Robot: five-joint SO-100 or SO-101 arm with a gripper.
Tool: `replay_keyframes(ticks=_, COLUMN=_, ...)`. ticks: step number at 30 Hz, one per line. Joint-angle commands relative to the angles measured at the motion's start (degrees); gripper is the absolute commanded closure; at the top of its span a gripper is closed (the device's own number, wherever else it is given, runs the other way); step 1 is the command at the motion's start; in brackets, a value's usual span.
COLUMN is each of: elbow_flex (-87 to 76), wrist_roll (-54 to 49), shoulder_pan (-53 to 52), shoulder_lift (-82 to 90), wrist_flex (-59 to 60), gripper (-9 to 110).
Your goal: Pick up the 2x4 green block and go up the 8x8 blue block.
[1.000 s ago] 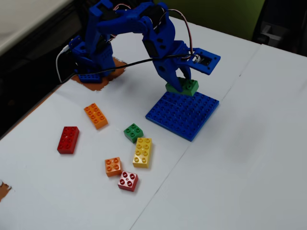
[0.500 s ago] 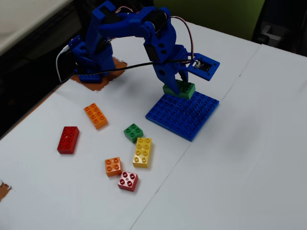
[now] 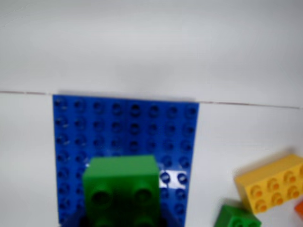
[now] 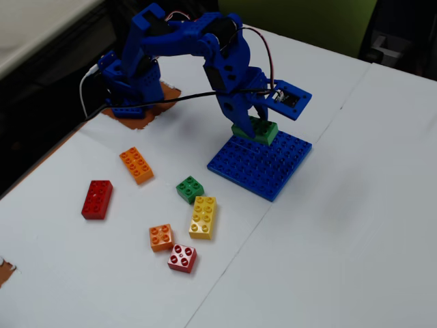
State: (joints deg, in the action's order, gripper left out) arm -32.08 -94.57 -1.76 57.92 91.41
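Observation:
The 2x4 green block sits between my jaws at the bottom of the wrist view, studs up, only its front part showing. In the fixed view the green block is at the far left corner of the 8x8 blue block. It is held well above the studs. My gripper is shut on it from above. In the wrist view the blue baseplate fills the middle, and my gripper shows only as dark edges beside the block.
A yellow 2x4 brick and a small green 2x2 brick lie left of the baseplate; both show at the wrist view's lower right, yellow and green. Orange, red, small orange and small red bricks lie further left.

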Motion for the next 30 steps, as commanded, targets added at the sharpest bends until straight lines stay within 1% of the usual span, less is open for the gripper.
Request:
replay_keyframes(ticks=1, elbow_flex=2.9, wrist_roll=1.4, shoulder_pan=-0.6, shoulder_lift=0.7, wrist_flex=-0.1, gripper=99)
replay_keyframes(ticks=30, elbow_flex=2.9, wrist_roll=4.1, shoulder_pan=-0.9, shoulder_lift=-0.2, wrist_flex=-1.5, gripper=99)
